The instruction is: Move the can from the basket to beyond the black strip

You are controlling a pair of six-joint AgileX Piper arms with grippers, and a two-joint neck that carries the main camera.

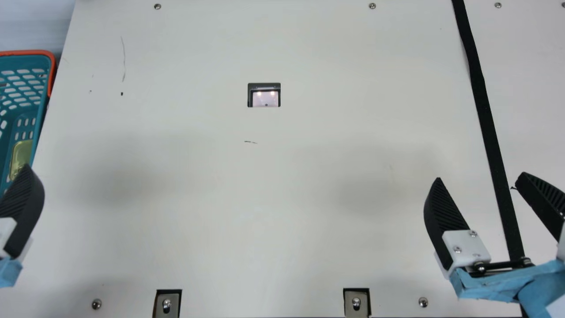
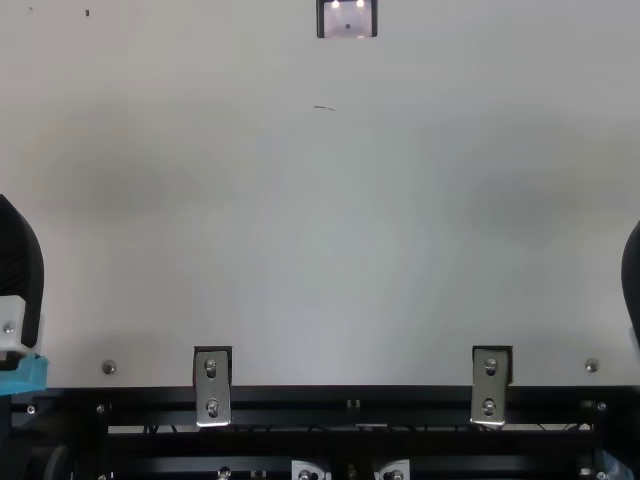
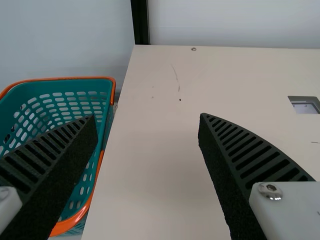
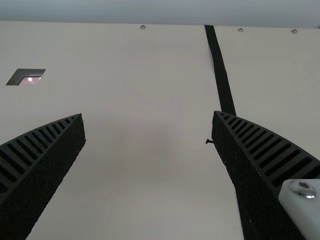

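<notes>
Main view | black strip [image 1: 485, 115] across cream table [image 1: 265, 185] | left wrist view: pale wall [image 3: 65, 35] | left pincer [image 1: 22, 212], right pincer [image 1: 480, 176] spread

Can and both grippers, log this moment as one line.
can: in basket | left gripper: open, empty | right gripper: open, empty, astride black strip in main view | move: not done

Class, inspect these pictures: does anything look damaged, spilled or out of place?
Yes. Thin dark lines, like scratches or pen marks, mar the cream table at the far left and near the middle. A tiny dark scrap juts out beside one finger of the right tool, perhaps loose thread.
</notes>
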